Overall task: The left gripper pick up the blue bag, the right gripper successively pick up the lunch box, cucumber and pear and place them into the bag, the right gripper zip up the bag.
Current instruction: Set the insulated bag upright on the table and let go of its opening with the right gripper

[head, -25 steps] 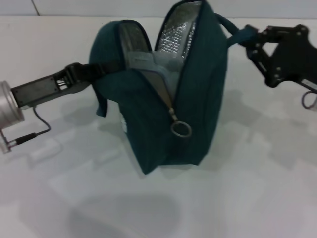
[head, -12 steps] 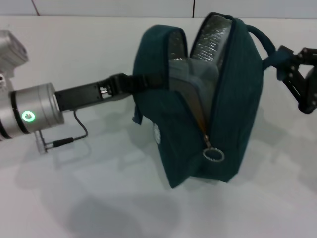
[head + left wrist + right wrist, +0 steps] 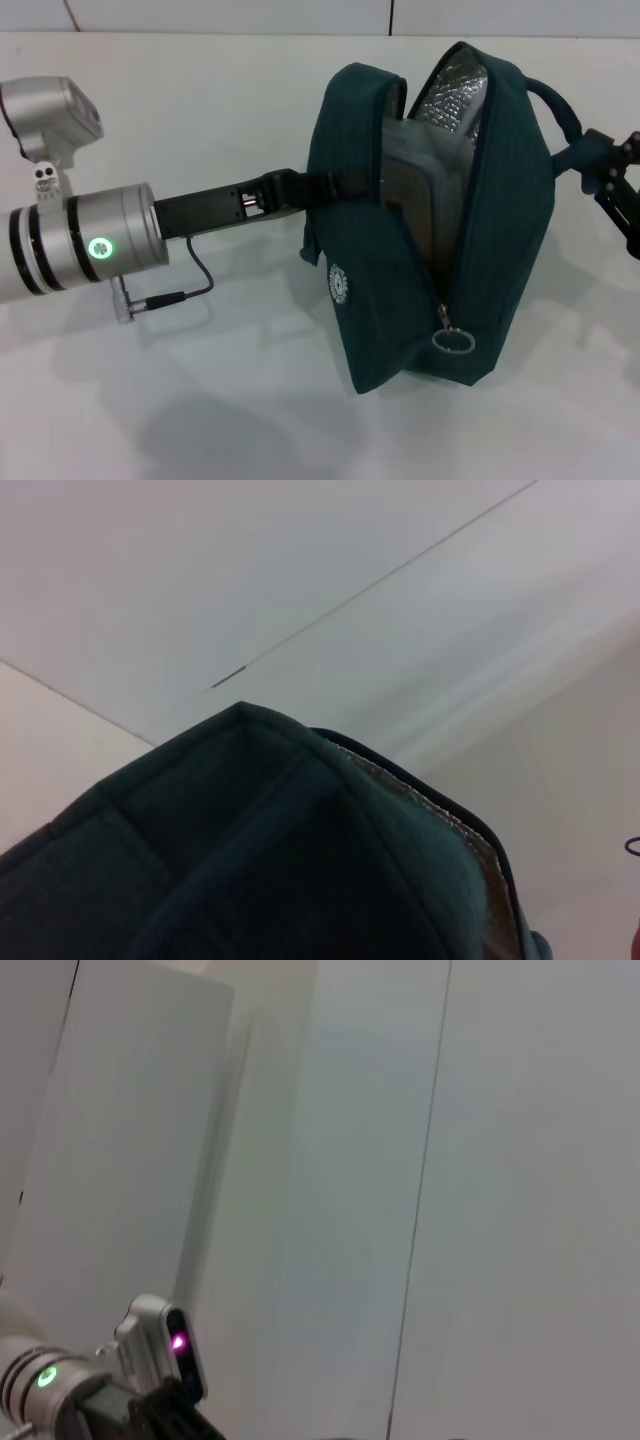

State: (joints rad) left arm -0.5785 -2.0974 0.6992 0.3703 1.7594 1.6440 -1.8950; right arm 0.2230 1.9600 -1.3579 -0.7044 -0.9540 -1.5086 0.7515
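Left end effector (image 3: 305, 188): clamped on the blue bag's left side wall.
Right end effector (image 3: 600, 160): pinching the bag handle (image 3: 560, 110).
Zipper (image 3: 452, 340): left open.

The left arm reaches in from nine o'clock in the head view, its silver wrist segment showing a lit green ring, a thin black cable looping beneath it. From the wrist a flat black link runs toward three o'clock to the left claw (image 3: 300, 188), which is clamped on the left side wall of the blue bag (image 3: 430, 300). The right claw (image 3: 612, 170) sits at the three o'clock edge of the head view, only part of its black linkage visible, its tips pinched on the far handle loop. In the right wrist view the left arm's wrist shows at seven o'clock.
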